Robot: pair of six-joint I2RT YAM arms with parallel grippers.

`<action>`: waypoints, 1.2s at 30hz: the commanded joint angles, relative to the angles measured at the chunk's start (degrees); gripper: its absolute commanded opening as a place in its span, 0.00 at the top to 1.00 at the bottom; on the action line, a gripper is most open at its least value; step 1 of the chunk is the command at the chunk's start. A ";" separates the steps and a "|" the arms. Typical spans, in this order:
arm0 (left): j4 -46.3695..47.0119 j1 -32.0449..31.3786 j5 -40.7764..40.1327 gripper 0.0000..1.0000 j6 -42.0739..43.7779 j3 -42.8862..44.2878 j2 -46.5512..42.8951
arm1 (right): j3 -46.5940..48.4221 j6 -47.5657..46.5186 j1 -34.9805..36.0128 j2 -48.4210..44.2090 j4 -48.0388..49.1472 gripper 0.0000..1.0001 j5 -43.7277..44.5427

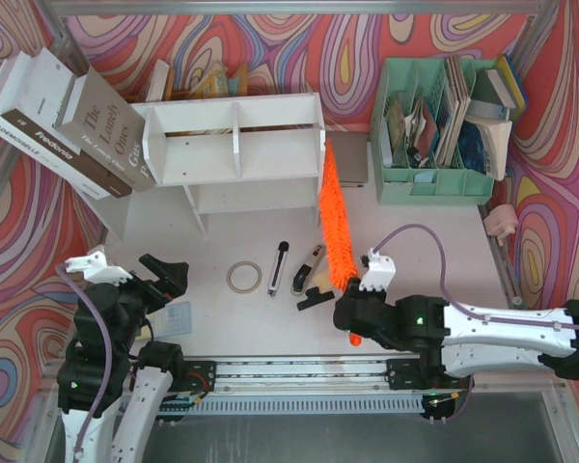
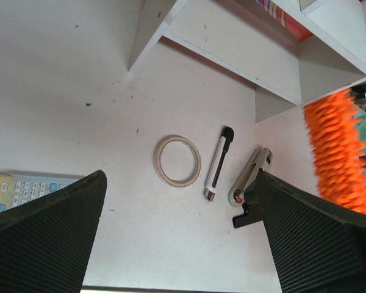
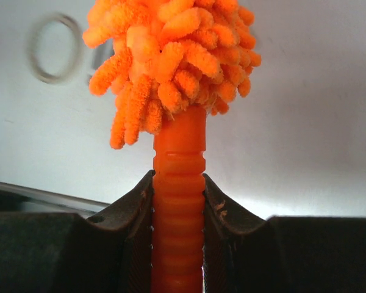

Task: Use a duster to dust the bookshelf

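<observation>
Right arm lies low along the near table edge, forearm running leftward, wrist turned toward the bookshelf (image 1: 236, 140). Right gripper (image 3: 178, 183) is clamped tight on the ribbed orange handle (image 3: 178, 207) of the duster (image 1: 336, 227), one finger on each side.

Left arm is folded up over its base, in front of the bookshelf's left end. Left gripper (image 1: 159, 280) is spread fully wide, holds nothing, and points mostly sideways, tilted a little toward the table (image 1: 415, 231).

In front of the bookshelf, between it and my grippers, lie a tape ring (image 1: 242, 278), a black-and-white pen (image 1: 278, 268) and a small knife-like tool (image 1: 309, 270), all apart from each other. A calculator (image 1: 177, 318) lies nearer, beside the left gripper.

The duster runs from the right gripper straight out to the bookshelf's right end. Its fluffy tip is at the right side panel; I can't tell whether they touch.

Books (image 1: 68, 125) lean against the bookshelf's left side. A green organizer (image 1: 434, 125) stands right of the bookshelf.
</observation>
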 commanded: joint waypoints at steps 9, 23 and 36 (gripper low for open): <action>0.66 0.31 -0.36 0.02 -0.41 -0.68 -0.07 | 11.23 -9.91 -0.06 -3.69 4.09 1.00 8.27; 0.65 0.31 -0.22 0.02 -0.33 -0.68 0.04 | 0.71 -0.15 -0.09 -0.91 5.05 1.00 3.62; 0.42 0.32 -0.55 0.02 -0.59 -0.68 -0.15 | 5.70 -5.39 -0.07 -4.51 5.35 1.00 4.95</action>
